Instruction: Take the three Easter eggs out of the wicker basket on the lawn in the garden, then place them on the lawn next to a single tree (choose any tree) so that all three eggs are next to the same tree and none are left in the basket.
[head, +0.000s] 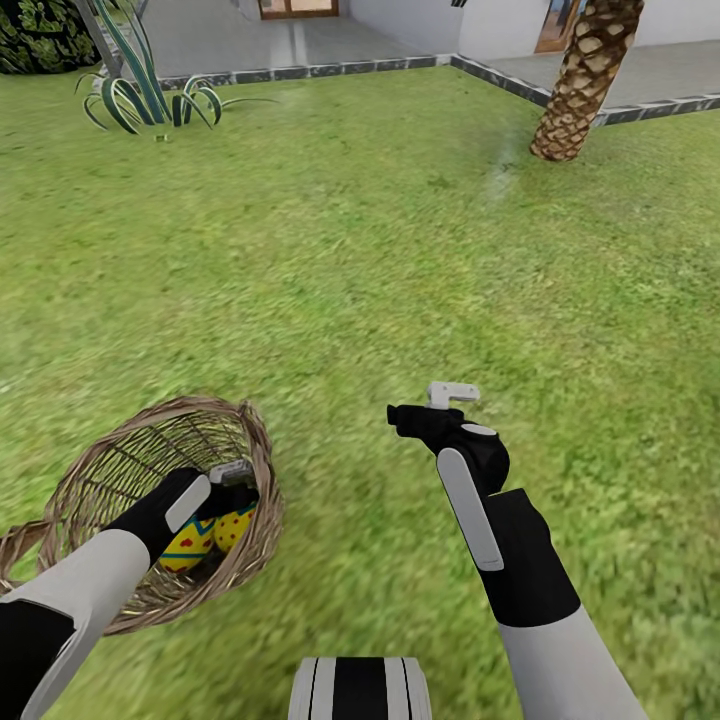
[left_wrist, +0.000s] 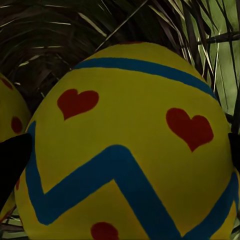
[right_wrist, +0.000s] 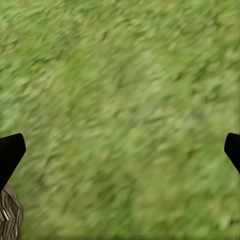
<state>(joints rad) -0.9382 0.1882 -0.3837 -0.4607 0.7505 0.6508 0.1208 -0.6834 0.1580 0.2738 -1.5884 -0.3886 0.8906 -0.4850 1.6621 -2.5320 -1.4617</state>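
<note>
The wicker basket (head: 150, 500) sits on the lawn (head: 380, 250), low on the robot's left side, tipped so its round mouth faces up and toward the robot. The left gripper (head: 228, 488) is reached down inside it, right over the eggs. Two Easter eggs show in the head view: one with a blue zigzag band and red marks (head: 190, 545), and beside it, touching, a second one with red dots (head: 233, 527).

From the left wrist camera the zigzag egg (left_wrist: 130, 150) looms very close, yellow with red hearts and two blue bands, sitting between the two dark fingertips (left_wrist: 12, 160) at either side of it. The fingers stand wide apart, one on each flank of the egg; I cannot tell whether they are actually touching its shell. A sliver of another yellow egg (left_wrist: 10, 115) peeks in beside it, and the woven wall of the basket (left_wrist: 60, 45) curves behind.

The right gripper (head: 425, 410) hangs above bare grass, out to the right of the basket and well apart from it, holding nothing. Its wrist camera shows its two black fingertips (right_wrist: 11, 152) spread wide with only lawn (right_wrist: 125, 110) between them, and a scrap of wicker (right_wrist: 9, 217) at one corner.

At the far edge of the lawn a scaly palm trunk (head: 585, 80) leans near the paved border, and a spiky green plant (head: 140, 95) grows toward the far left corner.
</note>
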